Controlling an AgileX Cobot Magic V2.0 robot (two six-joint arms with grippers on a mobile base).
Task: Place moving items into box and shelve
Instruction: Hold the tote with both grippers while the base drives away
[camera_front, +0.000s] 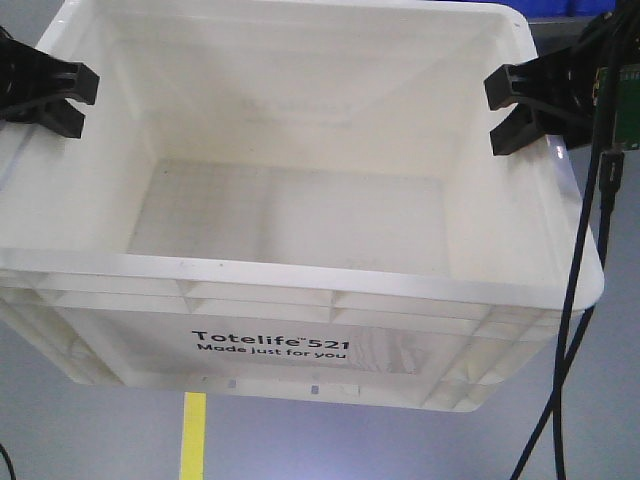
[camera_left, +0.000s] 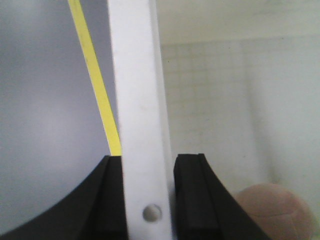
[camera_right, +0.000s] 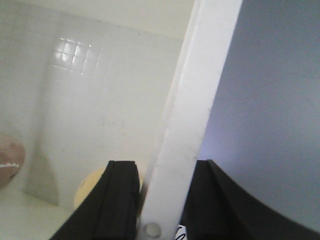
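The box (camera_front: 300, 280), a big white crate printed "Totelife 521", hangs above the grey floor between my two grippers. My left gripper (camera_front: 85, 103) straddles its left rim (camera_left: 137, 100), one black finger (camera_left: 192, 190) inside and one outside, shut on the rim. On the opposite side my right gripper (camera_front: 493, 118) is shut on the right rim (camera_right: 200, 100) in the same way. Inside the box, the wrist views show a pinkish-brown ball (camera_left: 272, 210), a brown ball with white stitching (camera_right: 10, 167) and a cream ball (camera_right: 87, 187). They are hidden in the front view.
A yellow tape line (camera_front: 194, 435) runs across the grey floor under the box. Black cables (camera_front: 575, 300) hang down at the right beside a green circuit board (camera_front: 628, 100). A strip of blue bins (camera_front: 590, 8) shows at the top right.
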